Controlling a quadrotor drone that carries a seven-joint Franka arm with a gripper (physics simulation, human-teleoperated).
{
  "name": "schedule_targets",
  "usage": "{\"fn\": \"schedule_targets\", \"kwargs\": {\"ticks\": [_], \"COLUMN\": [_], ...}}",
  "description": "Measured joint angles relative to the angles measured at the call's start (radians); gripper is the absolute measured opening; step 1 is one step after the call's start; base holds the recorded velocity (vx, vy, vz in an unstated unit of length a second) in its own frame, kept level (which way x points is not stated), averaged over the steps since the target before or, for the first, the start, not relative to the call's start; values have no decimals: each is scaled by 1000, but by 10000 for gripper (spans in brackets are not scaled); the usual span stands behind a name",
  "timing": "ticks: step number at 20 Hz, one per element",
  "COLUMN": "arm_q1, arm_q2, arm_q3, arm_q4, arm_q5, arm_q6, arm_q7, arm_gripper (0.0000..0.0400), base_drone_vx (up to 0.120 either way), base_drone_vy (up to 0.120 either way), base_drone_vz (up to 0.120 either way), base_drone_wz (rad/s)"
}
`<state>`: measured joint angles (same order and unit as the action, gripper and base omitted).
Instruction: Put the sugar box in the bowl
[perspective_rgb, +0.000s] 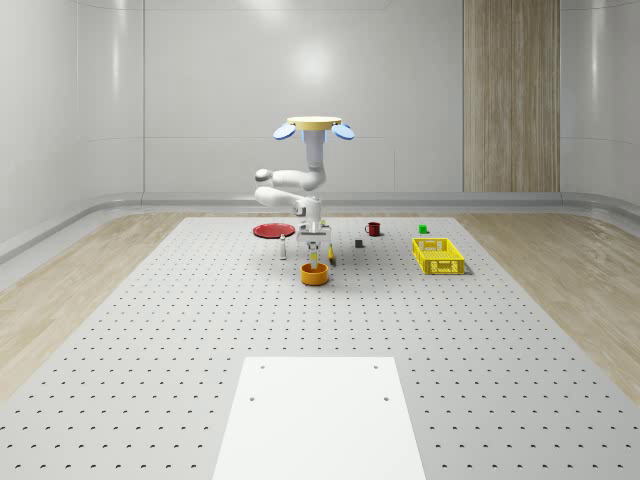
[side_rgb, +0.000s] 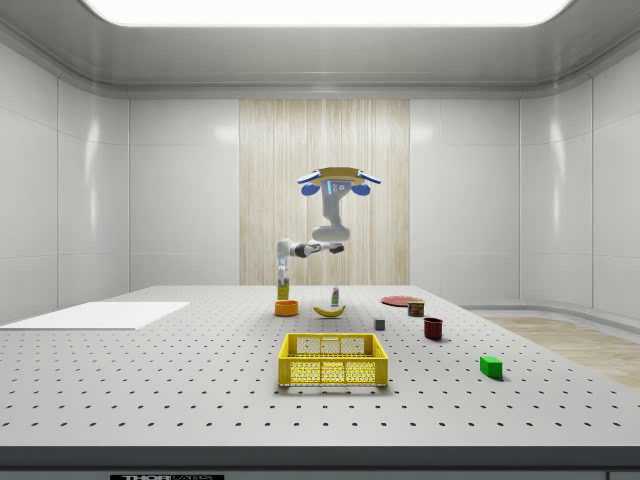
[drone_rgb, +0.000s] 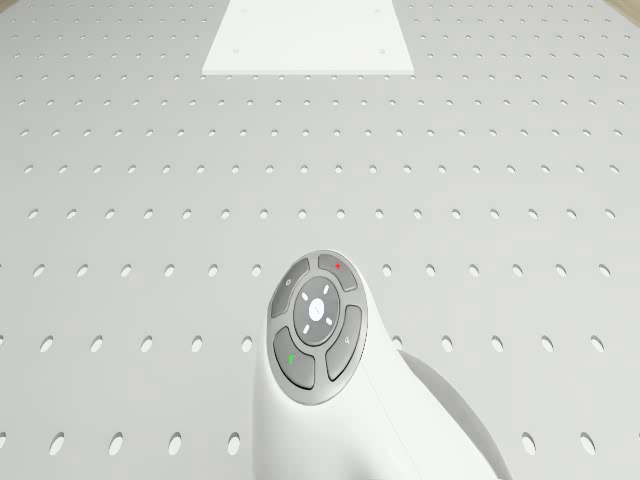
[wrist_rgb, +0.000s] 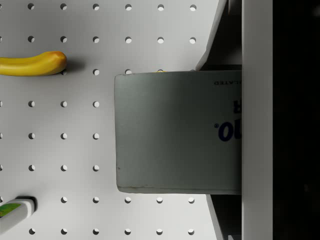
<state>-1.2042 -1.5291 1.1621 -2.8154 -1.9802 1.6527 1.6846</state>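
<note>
Overhead, the drone (perspective_rgb: 314, 126) hovers above the perforated desk (perspective_rgb: 200, 330) with the sugar box (wrist_rgb: 177, 132) pinched in its pincer (perspective_rgb: 316, 254), just over the orange bowl (perspective_rgb: 315, 274).
Seen from the wrist, the box's grey face with dark blue lettering sits clamped between the two fingers (wrist_rgb: 257, 120), blocking the bowl from that camera; a banana (wrist_rgb: 32, 64) lies on the desk near it, and a small white-and-green marker (wrist_rgb: 15, 210) lies well apart on the other side. From the side, the arm (side_rgb: 320, 240) reaches down from the drone to the bowl (side_rgb: 287, 308), with the banana (side_rgb: 329, 311) just beside it. Nearer that camera sit a yellow basket (side_rgb: 333, 360), a dark red mug (side_rgb: 433, 328) and a green block (side_rgb: 490, 366). A red plate (perspective_rgb: 272, 230) lies behind the arm in the whole-scene view.
</note>
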Motion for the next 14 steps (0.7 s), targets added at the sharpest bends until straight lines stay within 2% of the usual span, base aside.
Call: {"fn": "schedule_targets", "kwargs": {"ticks": [11,12,14], "arm_q1": [-23,-23,-23], "arm_q2": [31,34,40], "arm_q3": [-128,-134,-143], "arm_q4": [58,61,65], "arm_q5": [-127,-133,-140], "arm_q6": [36,37,39], "arm_q7": [-7,-8,-9], "arm_gripper": [168,185,270], "base_drone_vx": [0,0,0], "base_drone_vy": [0,0,0], "base_drone_vz": [0,0,0], "base_drone_wz": [0,0,0]}}
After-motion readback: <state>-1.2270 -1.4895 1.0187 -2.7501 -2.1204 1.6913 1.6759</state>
